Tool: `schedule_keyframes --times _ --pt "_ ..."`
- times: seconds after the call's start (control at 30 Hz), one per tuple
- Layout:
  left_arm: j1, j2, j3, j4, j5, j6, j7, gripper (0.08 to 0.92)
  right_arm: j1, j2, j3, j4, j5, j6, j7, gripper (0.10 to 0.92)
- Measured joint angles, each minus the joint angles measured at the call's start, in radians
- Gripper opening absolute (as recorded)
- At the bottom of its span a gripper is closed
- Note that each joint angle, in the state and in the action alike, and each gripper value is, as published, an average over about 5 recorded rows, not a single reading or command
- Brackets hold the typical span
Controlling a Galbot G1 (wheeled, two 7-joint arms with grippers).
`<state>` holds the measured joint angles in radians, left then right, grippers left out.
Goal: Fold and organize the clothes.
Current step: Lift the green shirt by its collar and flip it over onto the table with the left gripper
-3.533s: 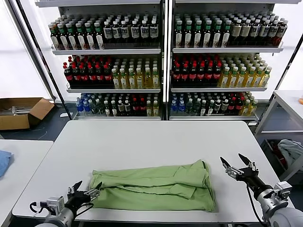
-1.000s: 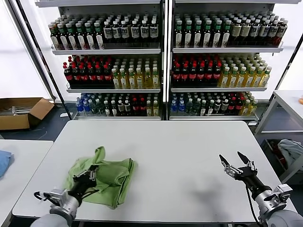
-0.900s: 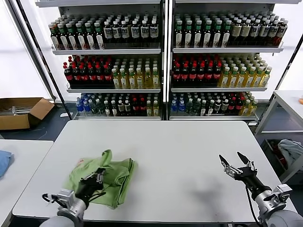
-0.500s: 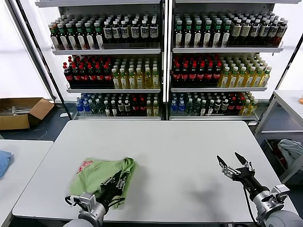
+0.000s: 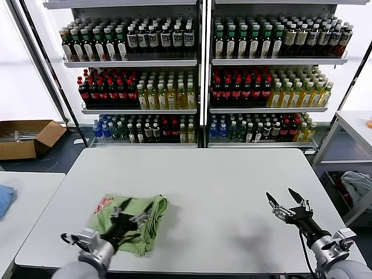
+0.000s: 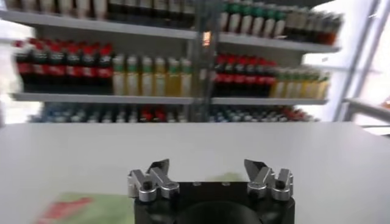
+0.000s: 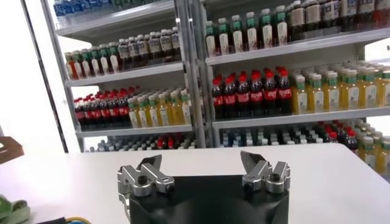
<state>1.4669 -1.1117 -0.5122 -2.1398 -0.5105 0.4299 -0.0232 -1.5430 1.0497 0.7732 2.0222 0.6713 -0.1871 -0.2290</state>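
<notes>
The light green polo shirt lies folded into a compact bundle at the front left of the white table, with a bit of its red print showing at the left edge. My left gripper is open and empty, held just over the bundle. In the left wrist view the gripper is open and the shirt lies below it. My right gripper is open and empty above the table's front right, far from the shirt. It also shows open in the right wrist view, where the shirt lies far off.
Shelves of bottles stand behind the table. A cardboard box sits on the floor at the left. A small blue cloth lies on a side table at the left. A pale cloth bundle lies at the right.
The shirt went from lying spread along the front edge to a folded bundle at the left. My left gripper has let go of it and now stands open. The right arm barely moved.
</notes>
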Motion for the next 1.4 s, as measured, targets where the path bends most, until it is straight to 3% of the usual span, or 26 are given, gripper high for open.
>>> schedule_keyframes --times 0.2,0.4,0.9,1.4 --pt "-0.014 0.073 -0.131 0.11 -0.068 0.008 0.011 0.822 0.0 0.002 -0.01 0.009 -0.002 0.0 0.002 0.823" --pt "-0.031 0.095 -0.187 0.185 -0.108 0.013 0.009 0.823 -0.007 -0.002 -0.006 0.021 -0.002 -0.001 0.005 0.823" --pt "-0.036 0.014 -0.166 0.253 -0.061 0.015 0.007 0.807 -0.017 0.002 -0.004 0.048 0.002 -0.004 0.01 0.823" --pt "-0.025 -0.091 -0.134 0.246 -0.02 0.002 -0.007 0.402 -0.023 0.004 0.001 0.051 0.005 -0.003 0.009 0.823"
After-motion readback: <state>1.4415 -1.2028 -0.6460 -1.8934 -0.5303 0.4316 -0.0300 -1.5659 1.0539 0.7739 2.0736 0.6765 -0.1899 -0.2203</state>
